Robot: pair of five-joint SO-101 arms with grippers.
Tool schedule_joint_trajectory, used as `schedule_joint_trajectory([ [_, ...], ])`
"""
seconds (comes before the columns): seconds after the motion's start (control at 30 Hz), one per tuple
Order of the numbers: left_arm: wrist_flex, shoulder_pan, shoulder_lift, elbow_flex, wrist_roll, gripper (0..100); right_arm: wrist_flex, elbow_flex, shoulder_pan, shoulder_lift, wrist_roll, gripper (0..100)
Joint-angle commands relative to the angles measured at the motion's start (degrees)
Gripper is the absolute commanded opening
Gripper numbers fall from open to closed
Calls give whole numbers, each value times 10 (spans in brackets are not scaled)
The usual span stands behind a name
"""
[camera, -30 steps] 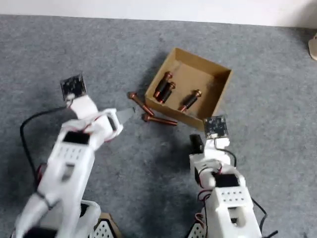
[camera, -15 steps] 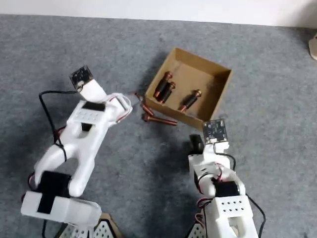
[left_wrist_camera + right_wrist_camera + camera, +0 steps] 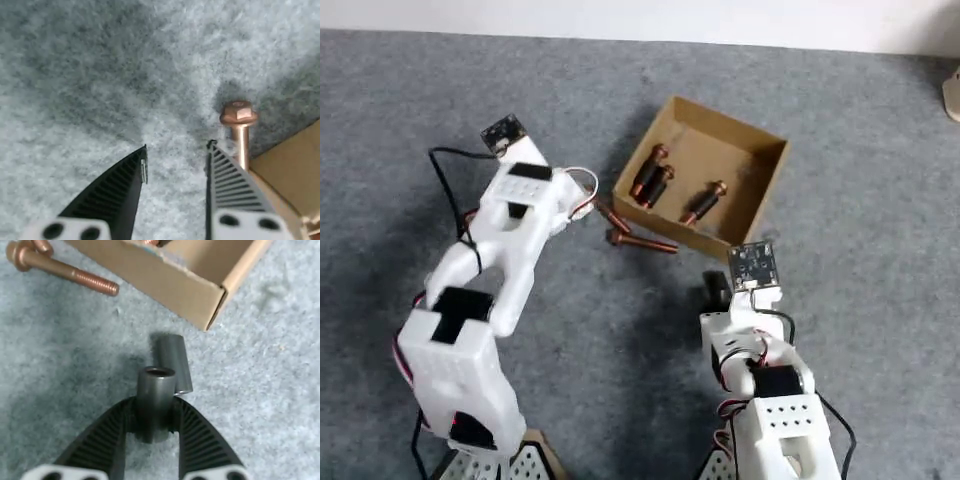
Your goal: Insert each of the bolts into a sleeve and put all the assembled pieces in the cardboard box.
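One bolt (image 3: pixel 239 131) lies beside your left gripper (image 3: pixel 177 146), jaws spread; your right gripper (image 3: pixel 154 410) clamps a sleeve (image 3: pixel 159 384) near the cardboard box (image 3: pixel 165 280).

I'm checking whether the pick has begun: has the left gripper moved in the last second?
Yes. In the high view the left gripper has advanced toward the cardboard box, reaching the loose bolt lying beside its wall.

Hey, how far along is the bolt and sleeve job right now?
Done: three assembled pieces lie in the box. In hand: the right gripper holds a sleeve; the open left gripper hovers by a bolt. Left: two bolts and a second sleeve on the carpet, unassembled.
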Motion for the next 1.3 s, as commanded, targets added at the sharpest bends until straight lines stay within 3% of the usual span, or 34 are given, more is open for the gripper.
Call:
schedule_joint_trajectory([
  [0.0,35,30,24,-75,7,181,-12,-6,-5,-11,8,5],
  [0.13,73,57,51,-127,28,210,-12,-6,-5,-11,8,5],
  [0.27,165,74,44,-179,29,261,-12,-6,-5,-11,8,5],
  [0.5,269,65,44,-243,29,301,-12,-6,-5,-11,8,5],
  [0.83,204,60,49,-242,30,299,-12,-6,-8,-12,8,5],
  [1.07,122,44,136,-247,31,299,-12,-5,-29,-12,35,5],
  [1.27,98,42,161,-248,31,298,-12,-5,-29,-12,38,5],
])
